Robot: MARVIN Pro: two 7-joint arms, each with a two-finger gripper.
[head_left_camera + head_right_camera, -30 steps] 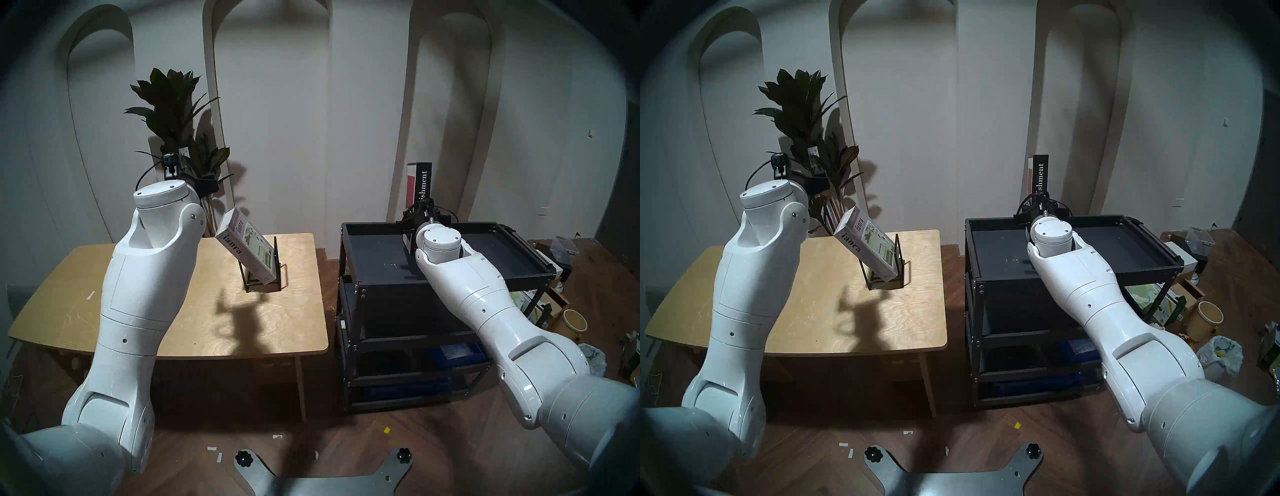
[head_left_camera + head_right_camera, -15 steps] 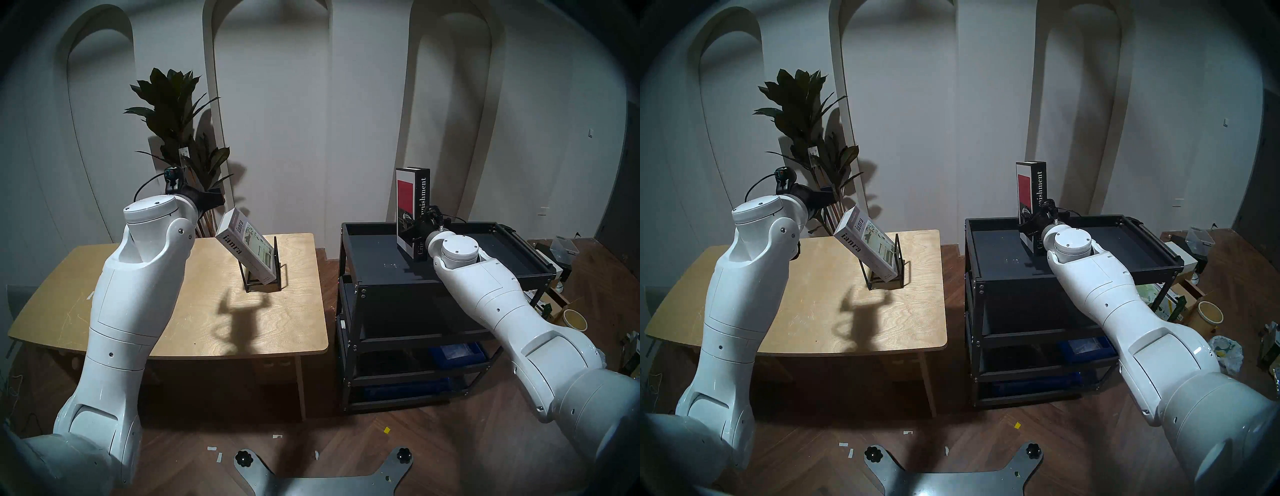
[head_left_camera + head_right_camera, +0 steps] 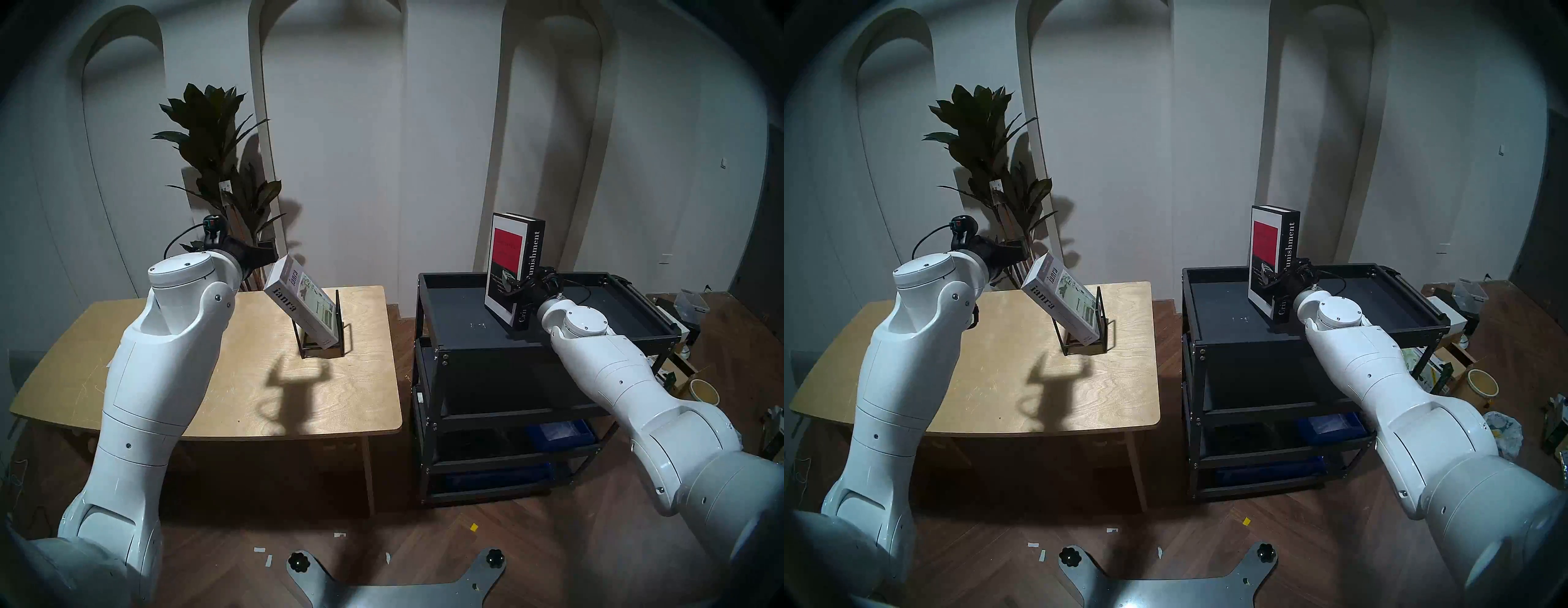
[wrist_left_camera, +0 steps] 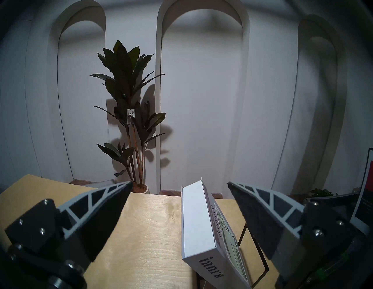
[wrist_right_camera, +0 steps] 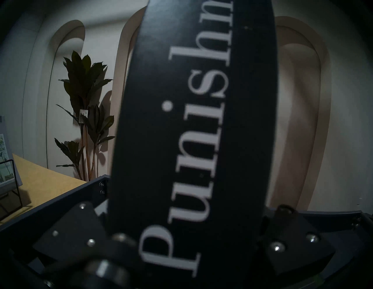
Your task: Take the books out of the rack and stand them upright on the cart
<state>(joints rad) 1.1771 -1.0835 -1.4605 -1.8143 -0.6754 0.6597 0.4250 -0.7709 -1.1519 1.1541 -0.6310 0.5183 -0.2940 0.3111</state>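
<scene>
Lowering black book (image 3: 515, 271) upright onto cart (image 3: 462, 316) top shelf, right gripper (image 3: 521, 288) clamped on spine. Pale book (image 3: 302, 306) leaning in rack (image 3: 326, 339) on table (image 3: 237, 382); left gripper (image 4: 179, 205) spread wide, beside its top. Next, judged: release, then grasp pale book.

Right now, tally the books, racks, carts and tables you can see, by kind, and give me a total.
Books: 2, black book and pale book
Racks: 1, wire rack
Carts: 1, black cart
Tables: 1, wooden table
Total: 5
</scene>
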